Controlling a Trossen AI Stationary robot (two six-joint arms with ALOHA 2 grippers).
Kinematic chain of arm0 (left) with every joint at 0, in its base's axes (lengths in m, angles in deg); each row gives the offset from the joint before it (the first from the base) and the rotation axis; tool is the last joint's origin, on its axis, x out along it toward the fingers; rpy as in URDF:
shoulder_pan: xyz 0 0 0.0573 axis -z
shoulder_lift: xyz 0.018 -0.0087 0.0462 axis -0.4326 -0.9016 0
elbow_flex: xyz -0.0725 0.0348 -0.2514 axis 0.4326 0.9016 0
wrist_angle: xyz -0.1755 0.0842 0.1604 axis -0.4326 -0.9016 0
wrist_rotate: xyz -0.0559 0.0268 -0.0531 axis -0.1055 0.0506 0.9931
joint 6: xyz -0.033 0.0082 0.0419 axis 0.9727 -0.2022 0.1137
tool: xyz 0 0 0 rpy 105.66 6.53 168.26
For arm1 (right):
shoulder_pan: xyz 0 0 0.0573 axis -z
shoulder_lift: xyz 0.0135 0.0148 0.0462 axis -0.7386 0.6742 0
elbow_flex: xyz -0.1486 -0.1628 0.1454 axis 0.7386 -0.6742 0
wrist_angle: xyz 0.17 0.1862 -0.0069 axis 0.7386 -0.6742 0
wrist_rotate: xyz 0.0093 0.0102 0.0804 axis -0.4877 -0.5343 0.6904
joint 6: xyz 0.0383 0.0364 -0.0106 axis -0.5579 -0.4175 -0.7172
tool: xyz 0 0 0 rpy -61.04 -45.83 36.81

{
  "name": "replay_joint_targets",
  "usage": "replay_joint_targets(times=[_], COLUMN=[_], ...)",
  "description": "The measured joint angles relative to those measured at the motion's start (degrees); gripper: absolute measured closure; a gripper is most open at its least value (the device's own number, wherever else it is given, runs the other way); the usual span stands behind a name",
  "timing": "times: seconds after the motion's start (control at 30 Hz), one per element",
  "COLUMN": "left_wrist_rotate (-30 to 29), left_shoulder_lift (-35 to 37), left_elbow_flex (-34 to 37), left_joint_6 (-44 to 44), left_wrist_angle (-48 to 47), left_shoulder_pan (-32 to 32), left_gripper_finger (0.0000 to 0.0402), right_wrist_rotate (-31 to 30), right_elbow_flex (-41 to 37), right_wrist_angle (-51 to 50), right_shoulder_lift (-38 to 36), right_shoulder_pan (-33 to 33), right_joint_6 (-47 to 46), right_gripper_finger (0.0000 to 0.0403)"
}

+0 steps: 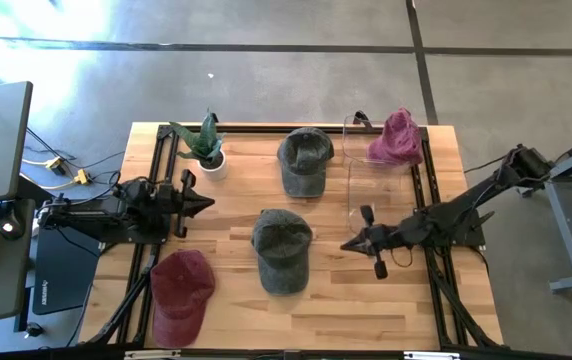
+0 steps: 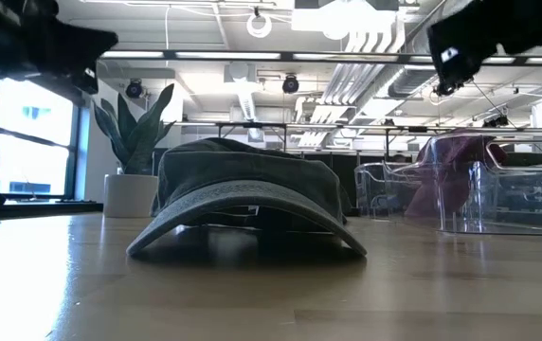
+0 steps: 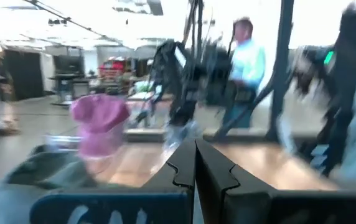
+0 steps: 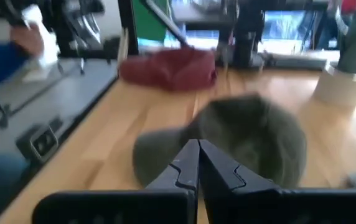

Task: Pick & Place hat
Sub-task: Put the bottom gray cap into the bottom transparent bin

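No hat is in either gripper, so this looks to me like the approach before a pick. The right gripper [image 1: 349,244] hangs above the wooden worktop [image 1: 366,300], just beside the near grey-green cap [image 1: 282,248] in the middle, and its wrist view looks down at a slant past its fingers [image 4: 187,163] at that cap, which makes it my guess for the target. Those fingers are pressed together at the tips, so I judge the next move calls for drawing them back, still shut, while the left gripper goes to the cap. The left gripper [image 1: 204,203] is moving at the left side of the worktop, near the potted plant [image 1: 205,143], its fingers [image 3: 193,167] likewise together. A second grey-green cap [image 1: 304,160] lies farther back, and a dark red cap [image 1: 181,293] sits at the near left corner, partly over the edge rail. The only container I can see is a clear plastic stand or bin [image 1: 366,170] at the back right; a pink cap [image 1: 396,138] sits at its far end, and from table height it shows through the clear walls, though I cannot tell whether it rests inside or on top. A person stands in the room beyond the worktop.
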Motion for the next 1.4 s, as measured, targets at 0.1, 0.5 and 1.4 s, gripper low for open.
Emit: replay_joint_targets(times=[0.1, 0.5, 1.4], left_wrist_rotate=[0.1, 4.1, -22.0], left_shoulder_lift=[0.0, -11.7, -102.4], left_elbow_flex=[0.0, -0.5, -80.0], left_joint_6=[5.5, 4.2, -22.3], left_wrist_angle=[2.2, 29.6, -51.0], left_shoulder_pan=[0.0, 2.1, 15.2], left_gripper_finger=[0.0401, 0.0401, 0.0275], right_wrist_rotate=[-3.1, -12.8, -25.3], right_elbow_flex=[0.0, 0.0, 0.1], right_wrist_angle=[-0.4, 9.1, 15.0], right_shoulder_lift=[2.7, 3.8, -7.1], right_shoulder_pan=[-1.1, 2.7, 10.6], right_joint_6=[0.6, 24.3, 42.7], right_gripper_finger=[0.0401, 0.0401, 0.0392])
